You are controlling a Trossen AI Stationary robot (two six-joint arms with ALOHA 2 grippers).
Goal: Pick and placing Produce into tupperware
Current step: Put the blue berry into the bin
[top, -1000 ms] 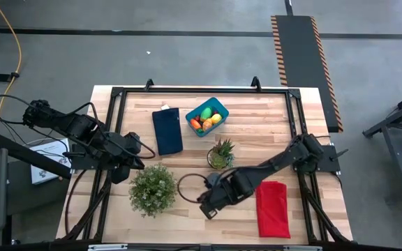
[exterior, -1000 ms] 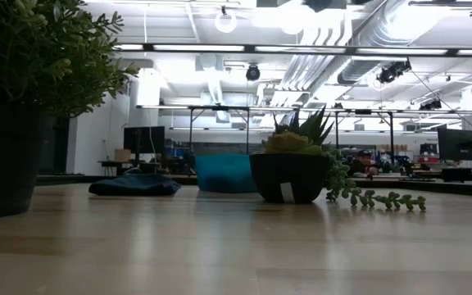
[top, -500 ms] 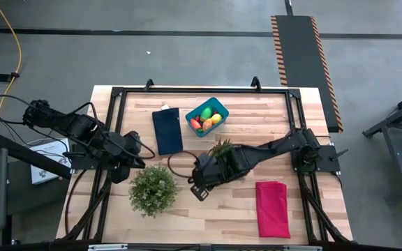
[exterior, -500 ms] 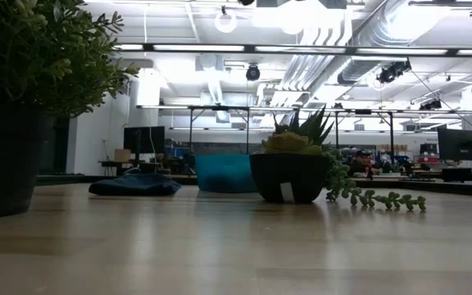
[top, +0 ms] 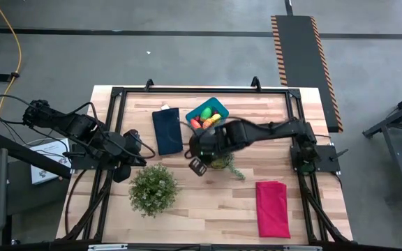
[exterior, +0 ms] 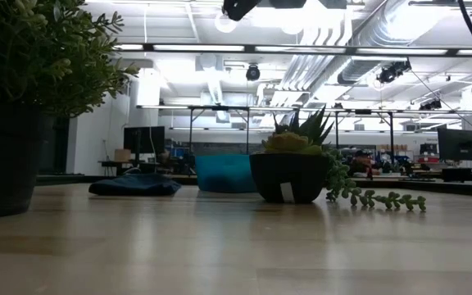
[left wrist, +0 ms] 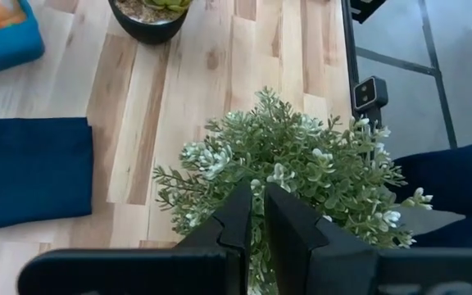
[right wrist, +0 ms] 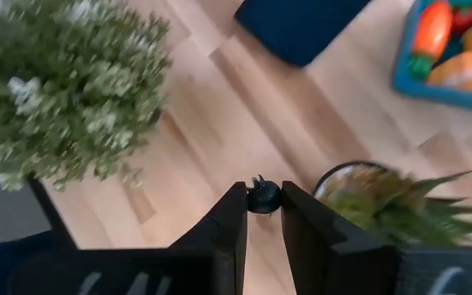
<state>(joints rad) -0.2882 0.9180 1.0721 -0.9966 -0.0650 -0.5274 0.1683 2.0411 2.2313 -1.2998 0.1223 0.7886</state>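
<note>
The blue tupperware [top: 206, 114] stands at the far middle of the table. It holds several toy produce pieces [top: 206, 121], among them a carrot [right wrist: 431, 29] and an orange oval [right wrist: 467, 70]. My right gripper [top: 197, 166] hovers high between the spiky potted plant [top: 220, 159] and the dark blue cloth [top: 167, 130]. It is shut on a small dark round piece [right wrist: 263, 197]. My left gripper [left wrist: 257, 198] waits at the left, shut and empty, above the bushy plant [top: 152, 188]. My right gripper pinches the small dark round piece by its two sides [right wrist: 263, 201] between its fingertips. The fingers slant steeply down from above. The piece is lifted well clear of the table, with a small stub on its upper side.
A red cloth [top: 273, 208] lies at the near right. The spiky plant's pot [exterior: 289, 177] stands in front of the tupperware [exterior: 224, 173] in the low view. The bushy plant's pot [exterior: 5, 156] stands near left. Bare wood lies between the plants.
My right gripper has swung from the near middle of the table toward the far edge and the tupperware, rising and rolling its wrist. It has come up beside the spiky plant. It has stayed shut.
</note>
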